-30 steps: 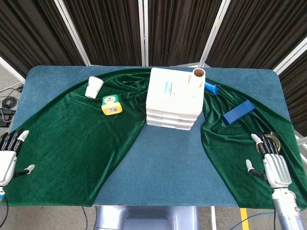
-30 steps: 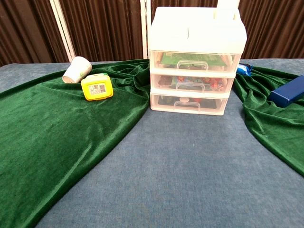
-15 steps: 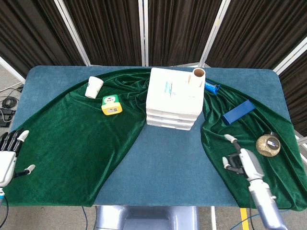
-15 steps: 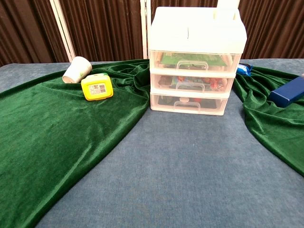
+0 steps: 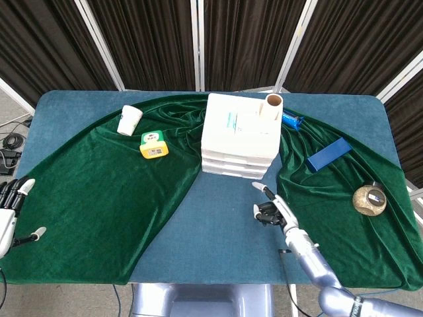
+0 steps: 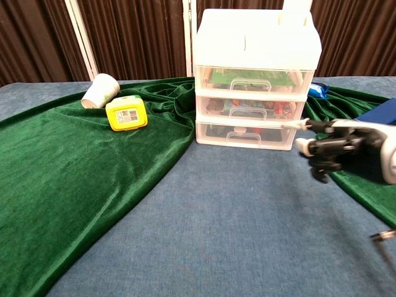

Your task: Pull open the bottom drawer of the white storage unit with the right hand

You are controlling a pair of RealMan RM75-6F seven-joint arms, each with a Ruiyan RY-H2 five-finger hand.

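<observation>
The white storage unit [image 5: 239, 135] stands at mid-table with three clear drawers, all closed. Its bottom drawer [image 6: 244, 135] has a small front handle [image 6: 242, 137]. My right hand [image 5: 271, 208] hovers over the blue tabletop just in front of the unit's right corner. In the chest view the right hand [image 6: 331, 147] is level with the bottom drawer and to its right, fingers loosely apart and pointing left, holding nothing and touching nothing. My left hand [image 5: 10, 214] rests at the table's near left edge with fingers spread, empty.
A green velvet cloth [image 5: 106, 191] drapes both sides of the table. A paper cup [image 5: 129, 119] and a yellow box [image 5: 153, 144] lie left of the unit. A blue box [image 5: 328, 154] and a round gold object [image 5: 369, 199] lie right. A cardboard tube [image 5: 273, 101] stands on the unit's top.
My right hand has swept from the table's near right edge leftward and forward to the unit's front right corner, entering the chest view. The drawers stay closed.
</observation>
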